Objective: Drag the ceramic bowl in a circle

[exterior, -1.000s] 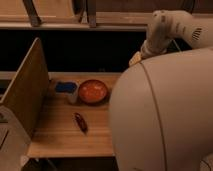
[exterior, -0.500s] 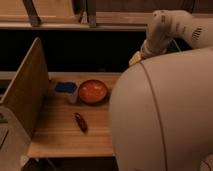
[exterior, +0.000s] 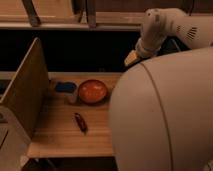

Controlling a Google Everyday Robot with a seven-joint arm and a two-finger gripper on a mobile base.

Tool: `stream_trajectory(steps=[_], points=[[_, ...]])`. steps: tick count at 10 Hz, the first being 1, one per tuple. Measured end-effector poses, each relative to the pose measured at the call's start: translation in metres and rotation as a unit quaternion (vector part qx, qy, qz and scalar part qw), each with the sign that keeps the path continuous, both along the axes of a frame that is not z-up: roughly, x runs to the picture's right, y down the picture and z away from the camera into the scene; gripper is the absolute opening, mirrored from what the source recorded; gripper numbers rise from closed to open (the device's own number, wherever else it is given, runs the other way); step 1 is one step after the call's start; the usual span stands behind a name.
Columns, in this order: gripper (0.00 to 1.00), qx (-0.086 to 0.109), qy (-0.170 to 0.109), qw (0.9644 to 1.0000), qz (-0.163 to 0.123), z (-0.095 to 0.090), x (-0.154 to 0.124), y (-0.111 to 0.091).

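No change is seen: the round orange-red ceramic bowl (exterior: 93,91) is left untouched, the gripper (exterior: 132,59) held agape well apart; dragging unbegun.

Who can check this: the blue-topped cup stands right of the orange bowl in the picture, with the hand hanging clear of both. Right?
Wrong side. The camera view shows the cup standing left of the ceramic bowl, close beside it. The hand does hang clear of both, up to the bowl's right.
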State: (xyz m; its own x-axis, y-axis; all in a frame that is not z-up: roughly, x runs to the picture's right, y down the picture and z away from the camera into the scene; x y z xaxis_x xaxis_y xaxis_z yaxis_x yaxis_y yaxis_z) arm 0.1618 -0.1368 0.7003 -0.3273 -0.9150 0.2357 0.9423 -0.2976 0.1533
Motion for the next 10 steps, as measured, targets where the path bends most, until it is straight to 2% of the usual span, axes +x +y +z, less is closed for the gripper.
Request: stream_trajectory(steps=[1, 2, 3, 5, 7, 10], points=[[0.80, 0.000, -0.019, 0.9996, -0.023, 0.004, -0.017, 0.002], [0.80, -0.001, -0.055, 0.9969, -0.057, 0.011, -0.048, 0.009], [0.80, -0.002, -0.083, 0.9941, -0.070, 0.017, -0.067, 0.014], [0.80, -0.001, -0.121, 0.9902, -0.070, 0.032, -0.084, 0.021], [0.80, -0.001, -0.131, 0.9891, -0.067, 0.039, -0.087, 0.024], [0.80, -0.003, -0.125, 0.9899, -0.068, 0.050, -0.086, 0.023]])
